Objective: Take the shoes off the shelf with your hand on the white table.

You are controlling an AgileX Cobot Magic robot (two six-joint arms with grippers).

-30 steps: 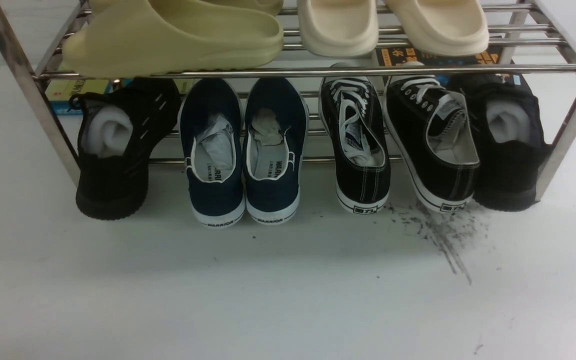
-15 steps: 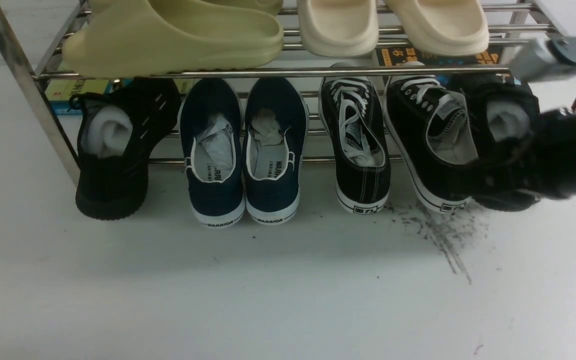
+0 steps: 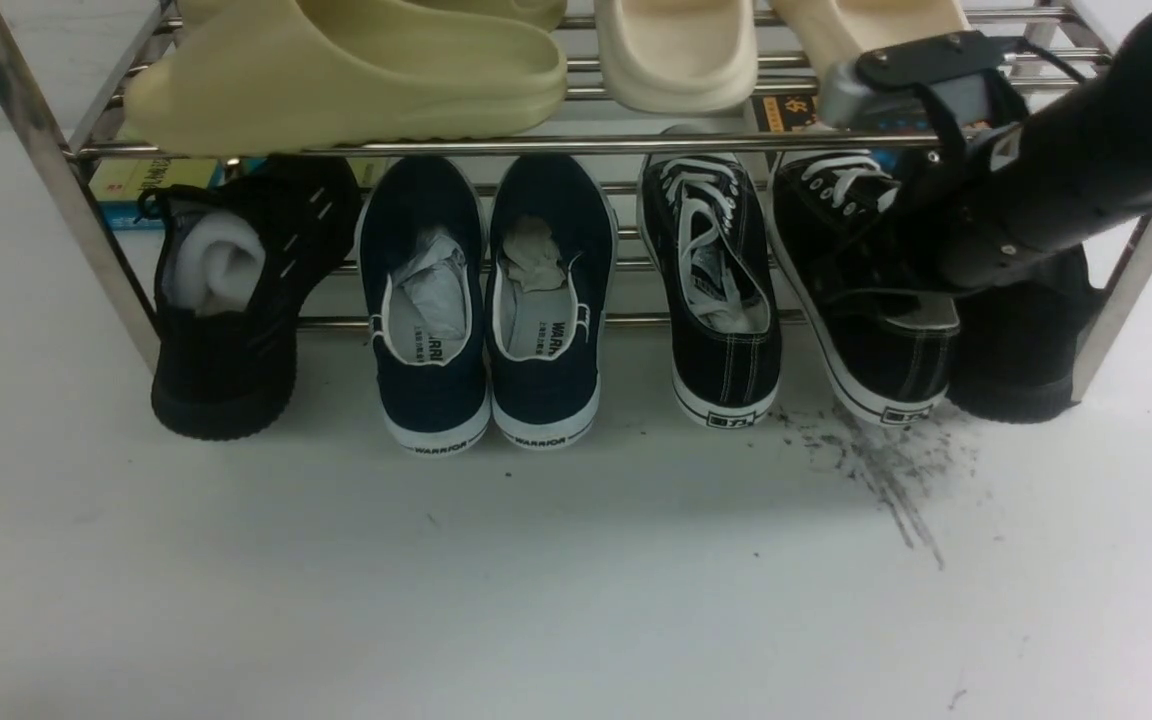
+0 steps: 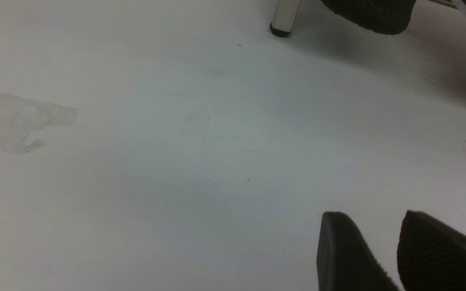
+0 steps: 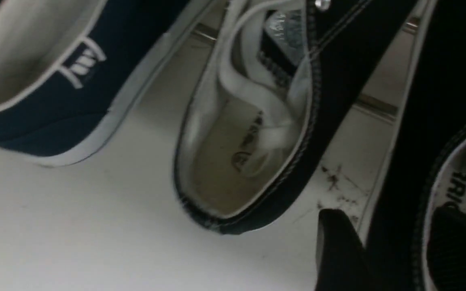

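Two black canvas shoes with white laces stand on the shelf's point(image 3: 536, 145) lower tier, heels toward me: the left one point(image 3: 721, 300) and the right one point(image 3: 876, 370). My right gripper point(image 3: 886, 265) reaches in from the right over the right shoe. In the right wrist view that gripper point(image 5: 390, 212) is open and straddles the right shoe's side wall point(image 5: 411, 121), one finger point(image 5: 338, 250) outside and the other point(image 5: 459, 246) inside the shoe. The left shoe point(image 5: 257, 121) lies beside it. My left gripper point(image 4: 372, 218) hovers open over the bare white table point(image 4: 176, 161), holding nothing.
Navy slip-ons point(image 3: 486, 300) stand left of the pair, and all-black knit shoes sit at each end point(image 3: 226, 300) point(image 3: 1016, 350). Foam slippers point(image 3: 356, 70) fill the top tier. Dark scuff streaks point(image 3: 886, 470) mark the table before the right shoe. A shelf post point(image 4: 283, 16) stands near the left gripper.
My right arm has swung in from the right and down onto the right black canvas shoe, with its jaws spreading open. The shoes have not moved.
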